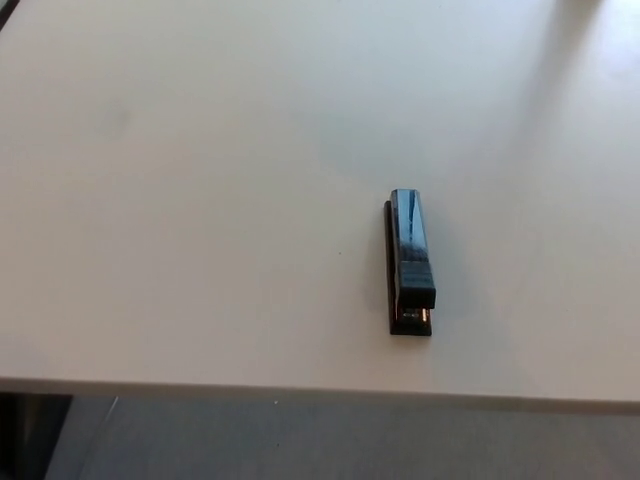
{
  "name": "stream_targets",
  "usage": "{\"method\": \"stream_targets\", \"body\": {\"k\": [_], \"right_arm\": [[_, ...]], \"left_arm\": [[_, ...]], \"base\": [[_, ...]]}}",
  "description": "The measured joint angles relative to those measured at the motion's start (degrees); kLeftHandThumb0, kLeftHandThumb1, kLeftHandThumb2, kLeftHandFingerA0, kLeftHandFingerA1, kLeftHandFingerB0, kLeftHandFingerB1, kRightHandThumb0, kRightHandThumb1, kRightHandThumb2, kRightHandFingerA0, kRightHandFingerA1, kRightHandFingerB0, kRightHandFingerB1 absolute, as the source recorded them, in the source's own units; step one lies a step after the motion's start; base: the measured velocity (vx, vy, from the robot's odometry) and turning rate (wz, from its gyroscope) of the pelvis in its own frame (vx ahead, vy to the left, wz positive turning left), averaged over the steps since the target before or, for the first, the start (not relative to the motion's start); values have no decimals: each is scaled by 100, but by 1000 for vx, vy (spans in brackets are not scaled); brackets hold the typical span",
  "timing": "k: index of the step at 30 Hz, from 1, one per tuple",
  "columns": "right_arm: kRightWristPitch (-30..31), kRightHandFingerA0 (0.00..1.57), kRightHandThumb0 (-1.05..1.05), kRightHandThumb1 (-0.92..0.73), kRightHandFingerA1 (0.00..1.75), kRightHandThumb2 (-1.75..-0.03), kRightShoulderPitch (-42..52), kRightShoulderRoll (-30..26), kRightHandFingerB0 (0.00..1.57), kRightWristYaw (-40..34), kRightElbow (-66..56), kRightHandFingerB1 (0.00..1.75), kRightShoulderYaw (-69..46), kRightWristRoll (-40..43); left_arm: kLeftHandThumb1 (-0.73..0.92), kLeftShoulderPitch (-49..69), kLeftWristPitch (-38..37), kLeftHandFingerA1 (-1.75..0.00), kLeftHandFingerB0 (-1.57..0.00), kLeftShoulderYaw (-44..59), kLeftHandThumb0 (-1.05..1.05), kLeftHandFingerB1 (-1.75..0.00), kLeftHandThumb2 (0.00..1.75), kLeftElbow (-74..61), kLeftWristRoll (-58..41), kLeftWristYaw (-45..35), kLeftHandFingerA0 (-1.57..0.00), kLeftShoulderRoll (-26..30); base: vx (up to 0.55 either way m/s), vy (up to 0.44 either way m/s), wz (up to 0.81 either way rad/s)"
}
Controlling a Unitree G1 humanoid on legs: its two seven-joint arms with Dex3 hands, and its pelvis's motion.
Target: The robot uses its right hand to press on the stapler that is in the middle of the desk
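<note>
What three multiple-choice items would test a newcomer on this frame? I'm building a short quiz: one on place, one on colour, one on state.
1. Where does the stapler lie on the desk?
A. far left corner
B. right of centre, near the front edge
C. hanging over the edge

2. What colour is it?
A. red
B. white
C. black

3. Which robot hands show?
A. neither
B. right only
C. both

Key: B, it rests close to the near edge; C, its body is dark and glossy; A, no hand is in view.
</note>
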Motion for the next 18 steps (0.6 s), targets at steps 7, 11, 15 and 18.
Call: {"method": "stream_targets", "body": {"k": [7, 11, 15, 18], "right_arm": [[458, 111, -17, -83, 110, -65, -523, 1080, 65, -230, 1218, 120, 830, -523], [497, 115, -16, -82, 114, -68, -559, 1422, 65, -390, 1911, 127, 939, -753], [450, 122, -15, -81, 88, -69, -557, 1617, 72, -468, 2563, 117, 1036, -938], [426, 125, -17, -82, 89, -66, -533, 1741, 67, -501, 2910, 127, 1033, -992]], "left_arm": [[78, -24, 30, -47, -1, -6, -86, -38, 115, -9, -2, -9, -10, 3], [46, -34, 30, -49, 0, 7, -37, -47, 109, -32, -29, -37, -1, 3], [47, -45, 39, -50, 0, -4, -37, -48, 110, -32, -29, -35, -2, 3], [47, -64, 48, -50, 0, -2, -36, -48, 109, -37, -35, -37, -2, 4]], "base": [[-3, 0, 1], [0, 0, 0], [0, 0, 0], [0, 0, 0]]}}
